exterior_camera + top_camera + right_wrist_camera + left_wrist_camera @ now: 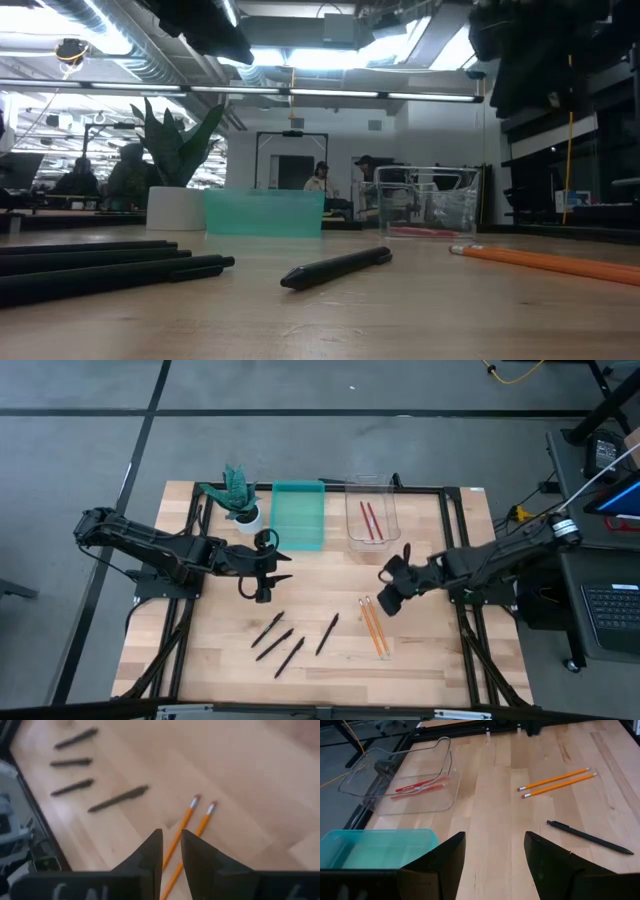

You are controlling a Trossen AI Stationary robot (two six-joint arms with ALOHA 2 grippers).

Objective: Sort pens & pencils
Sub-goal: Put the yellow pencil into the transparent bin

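Table (420, 660): wood, my work surface.
Pens (290, 638): four I count, loose at front centre.
Pencils (373, 626): two orange right of pens; two red in clear tray (372, 537).
Teal tray (298, 515): beside clear tray.
Left gripper (266, 571): fingers wide, holding nothing, behind pens.
Right gripper (384, 588): fingers narrow, holding nothing, above orange pair.

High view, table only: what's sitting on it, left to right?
Potted plant → teal bin → clear bin holding two red pencils. In front: four black pens → two orange pencils.
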